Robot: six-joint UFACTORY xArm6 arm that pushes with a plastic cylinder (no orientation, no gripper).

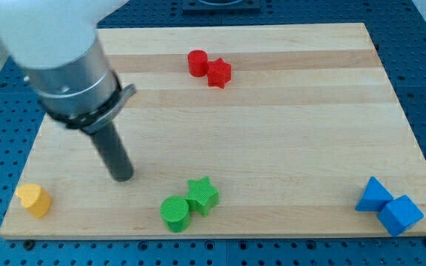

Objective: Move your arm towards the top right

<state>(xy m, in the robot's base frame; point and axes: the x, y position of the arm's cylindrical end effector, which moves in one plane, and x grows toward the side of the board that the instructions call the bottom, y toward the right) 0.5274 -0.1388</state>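
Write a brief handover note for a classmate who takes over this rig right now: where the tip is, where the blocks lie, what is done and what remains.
My tip rests on the wooden board in its lower left part, touching no block.
Yellow block: bottom left corner, left of the tip.
Green cylinder and green star: touching, bottom centre, right of the tip.
Red cylinder and red star: touching, top centre.
Two blue blocks: touching, bottom right corner.
Done: nothing visible toward the top right.
Left: slide the tip diagonally to the top right; passing below the red pair looks clear.
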